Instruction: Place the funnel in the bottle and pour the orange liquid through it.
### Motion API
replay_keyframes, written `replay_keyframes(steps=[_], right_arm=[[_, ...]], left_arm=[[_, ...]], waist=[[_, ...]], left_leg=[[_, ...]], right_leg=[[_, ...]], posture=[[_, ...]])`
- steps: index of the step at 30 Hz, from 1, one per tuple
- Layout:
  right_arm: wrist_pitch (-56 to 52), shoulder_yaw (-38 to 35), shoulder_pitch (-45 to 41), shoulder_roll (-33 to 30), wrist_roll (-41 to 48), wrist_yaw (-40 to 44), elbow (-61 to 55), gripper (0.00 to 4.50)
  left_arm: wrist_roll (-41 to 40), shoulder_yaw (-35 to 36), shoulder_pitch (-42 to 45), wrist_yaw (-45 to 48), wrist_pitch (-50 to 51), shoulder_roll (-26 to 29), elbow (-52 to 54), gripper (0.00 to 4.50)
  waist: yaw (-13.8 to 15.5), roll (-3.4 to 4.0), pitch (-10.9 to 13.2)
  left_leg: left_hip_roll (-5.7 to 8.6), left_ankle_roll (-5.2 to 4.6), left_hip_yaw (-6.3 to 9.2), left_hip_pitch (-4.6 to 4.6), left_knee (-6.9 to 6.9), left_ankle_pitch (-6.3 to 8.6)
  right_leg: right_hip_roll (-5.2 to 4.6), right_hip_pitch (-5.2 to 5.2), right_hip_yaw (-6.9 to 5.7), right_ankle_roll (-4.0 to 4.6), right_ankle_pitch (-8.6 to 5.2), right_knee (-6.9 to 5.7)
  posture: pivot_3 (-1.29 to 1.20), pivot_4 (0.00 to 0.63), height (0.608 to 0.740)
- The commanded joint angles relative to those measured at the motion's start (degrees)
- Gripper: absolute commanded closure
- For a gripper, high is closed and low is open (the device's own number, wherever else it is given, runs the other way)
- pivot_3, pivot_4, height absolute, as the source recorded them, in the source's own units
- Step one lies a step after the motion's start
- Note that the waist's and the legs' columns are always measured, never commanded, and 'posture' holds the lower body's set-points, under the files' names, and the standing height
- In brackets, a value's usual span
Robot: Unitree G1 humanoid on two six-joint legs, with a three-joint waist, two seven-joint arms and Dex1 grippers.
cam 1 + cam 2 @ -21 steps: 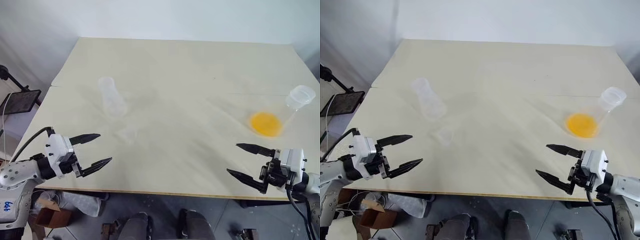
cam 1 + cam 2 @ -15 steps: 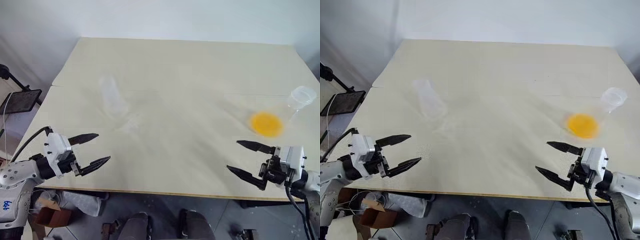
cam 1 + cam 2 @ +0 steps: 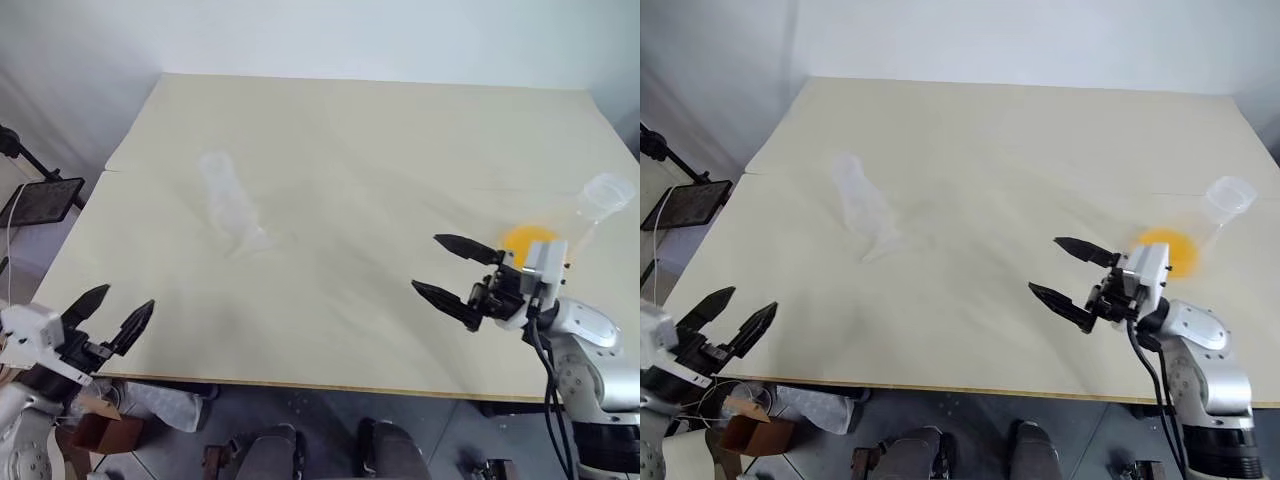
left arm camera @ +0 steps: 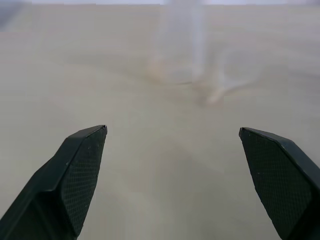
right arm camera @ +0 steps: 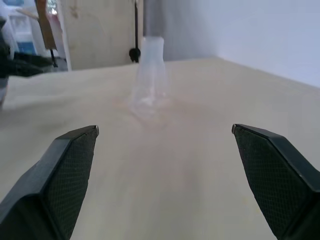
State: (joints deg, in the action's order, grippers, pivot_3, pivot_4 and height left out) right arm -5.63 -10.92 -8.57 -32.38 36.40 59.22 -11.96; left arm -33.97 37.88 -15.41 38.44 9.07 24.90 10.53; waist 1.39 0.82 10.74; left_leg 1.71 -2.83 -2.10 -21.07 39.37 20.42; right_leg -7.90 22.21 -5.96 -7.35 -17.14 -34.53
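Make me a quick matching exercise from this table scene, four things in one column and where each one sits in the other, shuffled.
Things:
1. bottle
2. orange liquid
3. left end effector
4. right end effector

Places:
A. over the table, just left of the orange patch
B. pooled in clear glassware at the table's right edge
C. over the table's near left corner
D. standing on the table's left half

Pairs: 1-D, 2-B, 3-C, 4-A

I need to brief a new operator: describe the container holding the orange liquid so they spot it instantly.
Look at the pale table, along its right edge. There a clear flask stands just beyond the open right gripper. Only it holds a round pool of orange liquid; the clear bottle on the left is empty.
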Motion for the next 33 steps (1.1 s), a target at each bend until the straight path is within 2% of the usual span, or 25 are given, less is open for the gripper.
replay_keyframes(steps=[1, 4, 9, 13, 16, 21, 25, 32, 33], right_arm=[[0.49, 0.49, -1.38, 1.17, -0.14, -0.91, -0.71, 0.02], [1.19, 0.78, -1.65, 1.62, -0.77, -0.7, 0.23, 0.02], [3.45, -1.43, 1.4, 0.9, -1.91, 0.04, 2.35, 0.02], [4.59, -3.4, 5.77, 0.58, -2.52, -0.52, 1.57, 0.02], [4.65, -4.14, 8.09, 0.87, -2.62, -1.75, 0.0, 0.02], [4.33, -4.38, 10.43, 1.68, -2.72, -4.25, -3.62, 0.02], [4.04, -4.0, 11.9, 2.36, -2.81, -6.45, -6.29, 0.02], [3.76, -3.6, 13.03, 2.89, -2.88, -8.88, -8.42, 0.02], [3.7, -3.64, 13.03, 2.92, -2.85, -9.18, -8.54, 0.0]], left_arm=[[-1.24, 0.3, -2.15, -2.61, -1.18, -2.47, 4.67, 0.0], [-1.04, -0.9, -1.96, -3.02, -0.88, -2.47, 5.49, 0.0], [0.36, -5.61, 9.32, -2.89, 2.96, 4.14, 1.1, 0.0], [4.83, -12.42, 24.75, -5.58, 4.85, 6.86, -7.82, 0.0], [8.76, -17.9, 37.19, -7.53, 5.68, 6.29, -16.81, 0.0], [11.73, -23.26, 50.65, -5.1, 3.27, 4.66, -28.73, 0.0], [13.59, -24.49, 57.2, -6.02, 1.86, 3.86, -35.89, 0.0], [15.65, -25.78, 60.48, -4.48, 0.59, 3.81, -41.42, 0.0], [15.62, -25.77, 60.5, -4.04, 0.52, 3.75, -41.63, 0.19]], waist=[[0.09, -0.05, -0.02], [0.09, -0.08, -0.02], [0.41, -0.08, -0.03], [0.11, -0.08, -0.07], [-0.06, -0.12, -0.06], [-0.27, -0.17, -0.05], [-0.06, -0.19, -0.04], [-0.02, -0.23, -0.01], [-0.03, -0.23, -0.01]], left_leg=[[0.01, 0.0, 0.01, -0.01, 0.0, 0.0], [0.02, -0.01, 0.01, -0.01, 0.0, 0.0], [0.02, -0.01, 0.07, 0.0, 0.03, -0.02], [0.18, -0.06, 0.02, 0.01, 0.06, -0.05], [0.26, -0.09, -0.09, 0.0, 0.06, -0.05], [0.2, -0.1, -0.21, -0.02, 0.08, -0.07], [0.19, -0.1, -0.21, -0.03, 0.12, -0.08], [0.19, -0.1, -0.18, -0.08, 0.21, -0.07], [0.19, -0.1, -0.17, -0.07, 0.23, -0.07]], right_leg=[[-0.01, 0.0, 0.0, 0.0, 0.0, -0.01], [-0.02, -0.01, 0.0, 0.0, 0.0, 0.01], [0.01, 0.02, -0.04, 0.03, 0.0, -0.2], [0.23, 0.09, -0.04, 0.01, 0.03, -0.41], [0.28, 0.23, -0.24, -0.03, 0.05, -0.59], [0.37, 0.25, -0.36, -0.05, 0.05, -0.57], [0.38, 0.24, -0.37, -0.05, 0.05, -0.57], [0.38, 0.23, -0.39, -0.06, 0.06, -0.58], [0.38, 0.23, -0.39, -0.06, 0.06, -0.59]], posture=[[0.0, 0.15, 0.74], [0.0, 0.15, 0.74], [0.0, 0.15, 0.74], [0.0, 0.15, 0.74], [0.0, 0.15, 0.74], [0.0, 0.15, 0.74], [0.0, 0.15, 0.74], [0.0, 0.15, 0.74], [0.0, 0.15, 0.74]])
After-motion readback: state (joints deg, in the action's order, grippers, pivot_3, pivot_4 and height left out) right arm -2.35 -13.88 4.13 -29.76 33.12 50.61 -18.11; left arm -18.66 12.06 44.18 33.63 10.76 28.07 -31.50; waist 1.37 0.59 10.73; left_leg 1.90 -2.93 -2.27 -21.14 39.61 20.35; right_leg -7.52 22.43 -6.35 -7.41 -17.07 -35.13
